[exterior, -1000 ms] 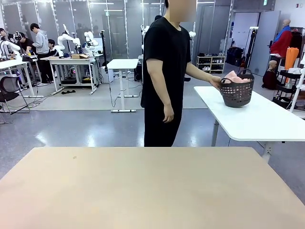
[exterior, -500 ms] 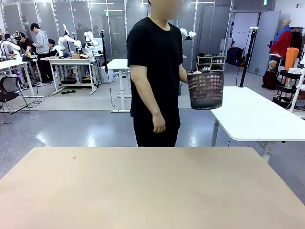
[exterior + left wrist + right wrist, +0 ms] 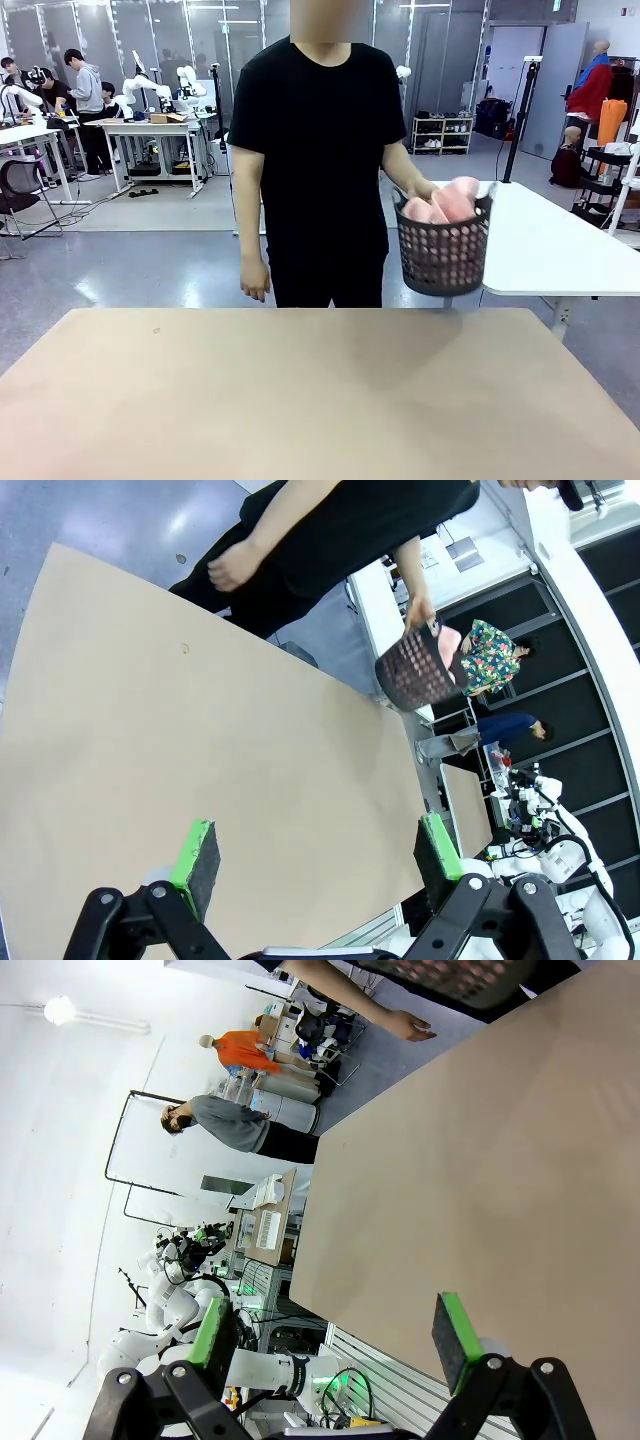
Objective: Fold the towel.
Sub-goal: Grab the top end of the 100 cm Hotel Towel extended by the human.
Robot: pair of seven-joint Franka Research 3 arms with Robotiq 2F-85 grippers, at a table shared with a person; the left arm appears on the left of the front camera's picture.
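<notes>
Dark grey perforated basket [image 3: 443, 255] was held above the far edge of the beige table [image 3: 300, 400], at two o'clock, by a person in black [image 3: 320, 150]. White table [image 3: 560, 250] stood behind.

From the near side we look level across the counter [image 3: 300, 400] at the person [image 3: 320, 150] standing at its far edge. Our left wrist camera, rolled and well above the counter, looks past its own jaws at that same person. Our right wrist camera, turned sideways, shares the counter's far edge.
</notes>
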